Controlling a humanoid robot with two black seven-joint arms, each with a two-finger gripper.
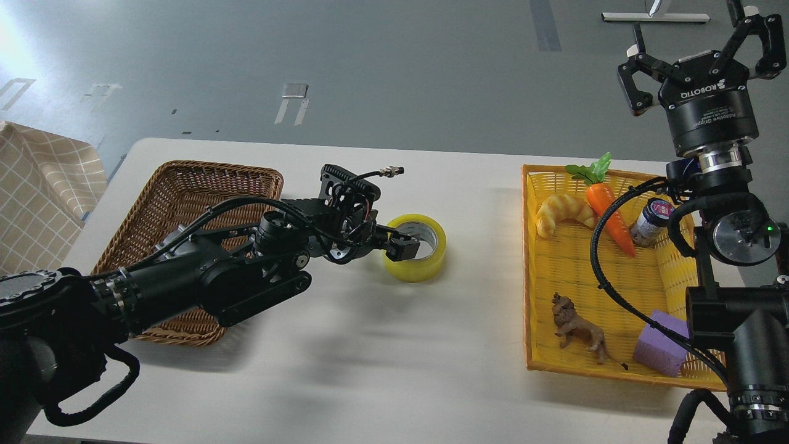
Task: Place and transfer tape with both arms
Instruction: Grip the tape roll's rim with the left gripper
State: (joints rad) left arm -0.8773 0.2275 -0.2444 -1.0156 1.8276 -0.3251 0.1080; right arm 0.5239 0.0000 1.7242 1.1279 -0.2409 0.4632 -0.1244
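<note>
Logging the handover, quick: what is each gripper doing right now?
Left gripper: closed on the wall of the tape, one finger inside its core.
Right gripper: open, empty, raised above the yellow basket.

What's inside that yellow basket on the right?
The yellow basket holds a croissant, a carrot, a small jar, a toy lion and a purple cube. The right arm covers its right edge, so anything there is hidden.

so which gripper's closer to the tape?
Left. The left gripper is at the tape, one finger inside its core. The right gripper is raised far off, open.
</note>
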